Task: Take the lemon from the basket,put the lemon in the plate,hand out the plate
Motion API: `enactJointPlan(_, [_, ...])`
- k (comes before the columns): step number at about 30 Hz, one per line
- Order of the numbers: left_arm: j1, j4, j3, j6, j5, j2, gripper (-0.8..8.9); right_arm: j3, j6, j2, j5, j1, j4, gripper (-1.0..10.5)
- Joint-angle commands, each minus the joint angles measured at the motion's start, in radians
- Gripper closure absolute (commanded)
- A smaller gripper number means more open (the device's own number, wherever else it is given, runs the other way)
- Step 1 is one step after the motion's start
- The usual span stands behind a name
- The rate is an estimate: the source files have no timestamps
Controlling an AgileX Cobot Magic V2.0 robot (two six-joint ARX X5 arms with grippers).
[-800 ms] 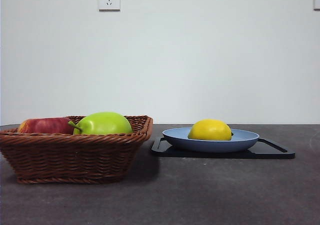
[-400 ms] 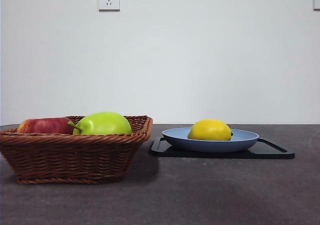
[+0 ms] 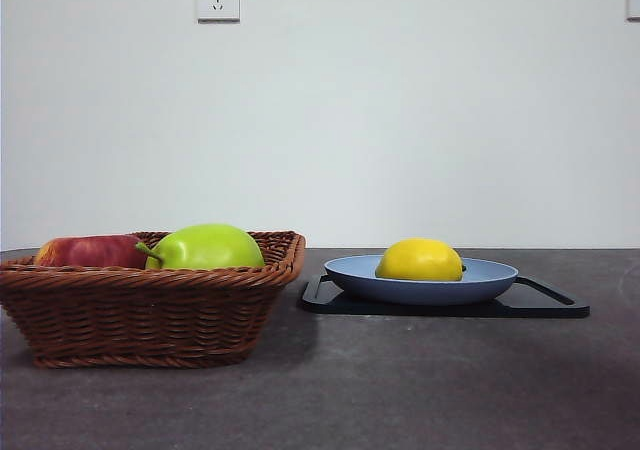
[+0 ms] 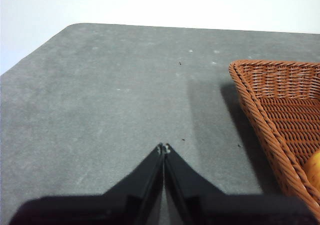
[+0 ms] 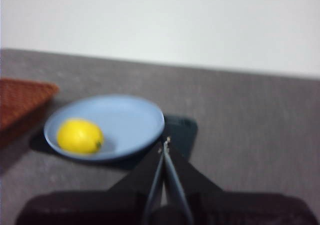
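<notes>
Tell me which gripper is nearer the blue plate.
Right. The right gripper hangs just off the plate that holds the lemon. The left gripper sits over bare table on the far side of the basket.

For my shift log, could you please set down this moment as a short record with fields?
lemon: lying in the plate, off centre
plate: light blue, resting on the black tray
basket: beside the tray, holding a green fruit and a red apple
left gripper: shut, empty, above bare table beside the basket
right gripper: shut, empty, near the plate's rim
task stage: lemon in plate; plate not yet gripped
</notes>
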Motion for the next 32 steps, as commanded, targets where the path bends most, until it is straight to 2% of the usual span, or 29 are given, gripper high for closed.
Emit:
enactJointPlan(1, [0.003,0.005,-0.011,-0.003,0.002,-0.004,8.05,-0.039,0.055,-0.019,-0.003,-0.013,0.017,9.4])
enactJointPlan(12, [0.003,0.005,-0.011,-0.003,0.002,-0.004,8.05,-0.071,0.058,-0.036,0.014,-0.018,-0.043,9.4])
enactJointPlan(14, [0.003,0.005,-0.011,-0.003,0.002,-0.004,8.05,-0.071,0.083,-0.037,0.013,-0.018,-0.039,9.4])
enactJointPlan(32, [0.003,0.005,-0.011,-0.003,0.002,-0.004,8.05,-0.071,0.079,-0.035,0.014,-0.018,-0.038,9.4])
